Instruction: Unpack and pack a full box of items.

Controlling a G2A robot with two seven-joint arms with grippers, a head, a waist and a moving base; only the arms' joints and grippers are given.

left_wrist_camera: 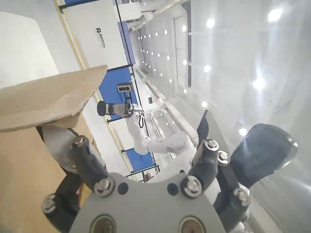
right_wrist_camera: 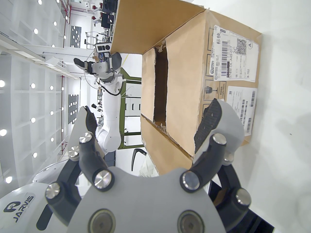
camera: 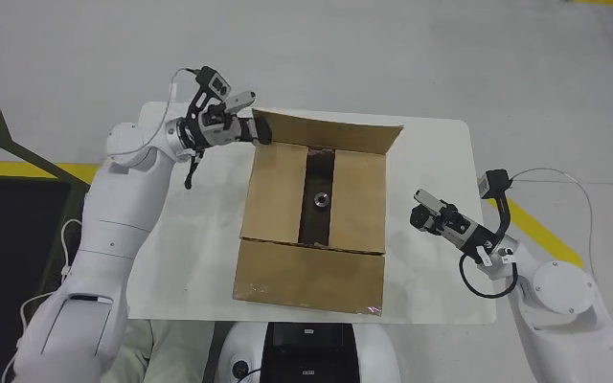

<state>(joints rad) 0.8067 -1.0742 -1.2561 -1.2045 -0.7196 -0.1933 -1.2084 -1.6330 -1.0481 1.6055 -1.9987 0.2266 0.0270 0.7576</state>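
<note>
Box (camera: pixel 287 196) with left gripper (camera: pixel 252 117) spread at its raised flap (camera: pixel 330 131), perhaps in contact; right gripper (camera: pixel 418 209) spread, apart.

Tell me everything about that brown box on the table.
The cardboard box is brown and sits on the white table. Two inner flaps lie nearly shut, leaving a dark slot with a small round thing inside. The far flap stands up; the left tool is beside its corner. Printed labels sit on one side.
</note>
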